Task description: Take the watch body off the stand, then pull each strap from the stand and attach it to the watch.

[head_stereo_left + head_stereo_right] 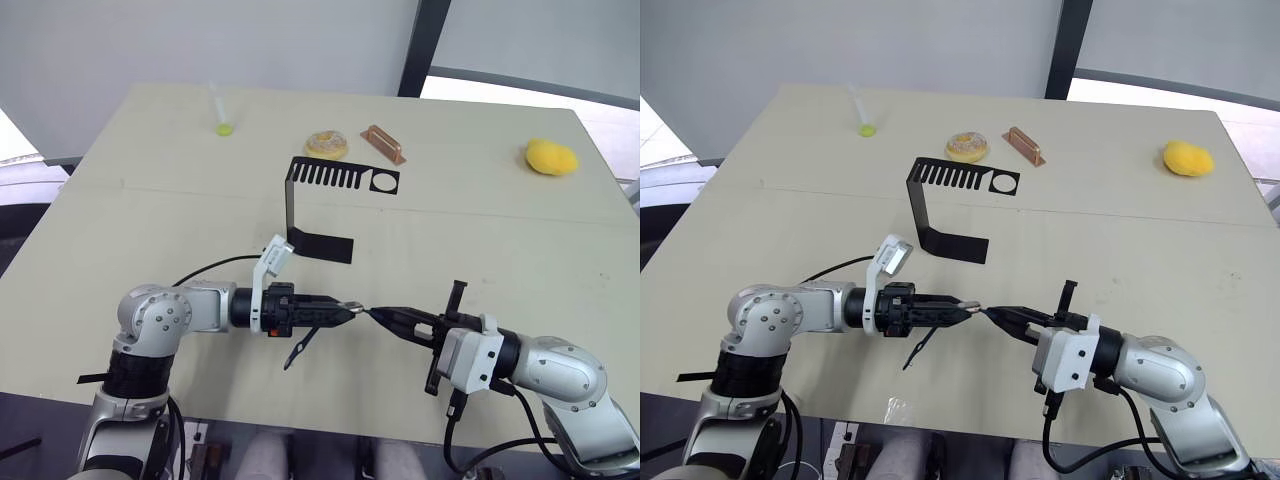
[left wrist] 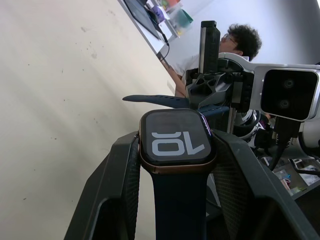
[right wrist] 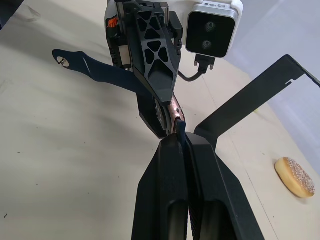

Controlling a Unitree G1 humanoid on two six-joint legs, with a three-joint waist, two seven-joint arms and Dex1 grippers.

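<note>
Holding the watch body (image 2: 175, 142) tight in the left tool (image 1: 345, 311), one blue strap (image 1: 300, 347) hanging under it. Pinching the other strap (image 3: 181, 131) in the right tool (image 1: 378, 314), tip touching the watch. Standing empty at 12 o'clock from the tools: the stand (image 1: 320, 205) on the surface (image 1: 520, 230).

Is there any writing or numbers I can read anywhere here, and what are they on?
"10": white digits on the black screen of the watch, seen upside down in the left wrist view, held in the left hand.
Nothing else is readable: the stand, the straps and the table carry no text that I can make out.
</note>
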